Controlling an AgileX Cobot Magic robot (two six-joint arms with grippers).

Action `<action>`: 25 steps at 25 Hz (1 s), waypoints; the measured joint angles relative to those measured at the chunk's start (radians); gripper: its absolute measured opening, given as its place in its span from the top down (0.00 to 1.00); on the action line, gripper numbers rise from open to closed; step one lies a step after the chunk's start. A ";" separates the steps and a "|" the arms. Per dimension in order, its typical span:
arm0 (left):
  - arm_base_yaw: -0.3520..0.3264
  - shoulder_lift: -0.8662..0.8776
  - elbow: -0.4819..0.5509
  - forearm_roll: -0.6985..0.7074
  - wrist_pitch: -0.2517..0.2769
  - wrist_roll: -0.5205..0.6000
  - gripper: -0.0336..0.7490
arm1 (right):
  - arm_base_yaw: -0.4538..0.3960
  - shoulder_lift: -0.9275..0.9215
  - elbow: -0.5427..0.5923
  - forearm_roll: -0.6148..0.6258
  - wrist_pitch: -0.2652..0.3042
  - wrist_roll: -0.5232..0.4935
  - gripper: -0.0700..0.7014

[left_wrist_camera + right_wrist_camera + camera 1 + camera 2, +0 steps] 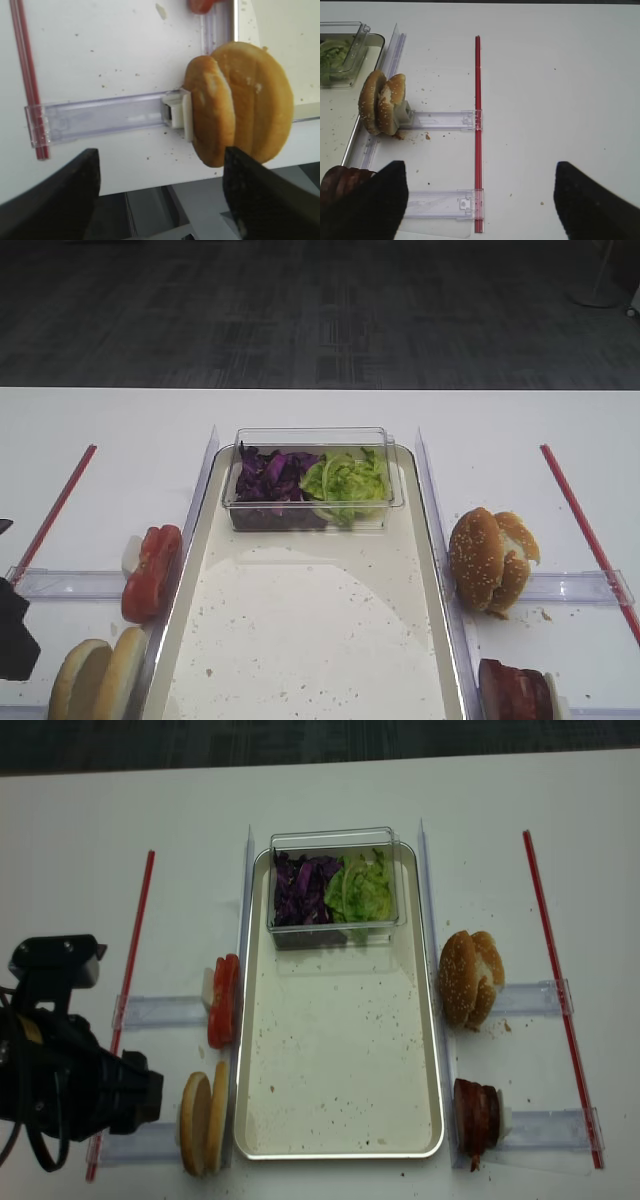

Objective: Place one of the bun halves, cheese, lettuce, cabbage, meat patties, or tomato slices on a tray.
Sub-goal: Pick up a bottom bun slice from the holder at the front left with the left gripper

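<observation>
Spanning the view — crumb-flecked white table [320,410], dark floor [300,310].

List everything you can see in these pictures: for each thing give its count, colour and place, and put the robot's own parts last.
tray: one, silvery rim, cream floor, centre
clear box: one, far end of tray
cabbage: one clump, purple, box left
lettuce: one clump, green, box right
tomato slices: one red row, left of tray
plain bun halves: two, tan, near left
seeded bun halves: two, brown, right
meat patties: dark reddish-brown, near right
red strips: two, outer sides
left gripper: black, open, beside plain buns
right gripper: black, open
</observation>
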State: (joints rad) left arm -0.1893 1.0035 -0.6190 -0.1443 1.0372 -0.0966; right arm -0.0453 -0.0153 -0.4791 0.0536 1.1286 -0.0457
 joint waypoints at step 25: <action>-0.522 0.323 -0.200 0.144 -0.054 -0.424 0.35 | 0.000 0.000 0.000 0.000 0.000 0.000 0.11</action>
State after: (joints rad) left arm -0.7116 1.3260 -0.8186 0.0000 0.9831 -0.5203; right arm -0.0453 -0.0153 -0.4791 0.0536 1.1286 -0.0457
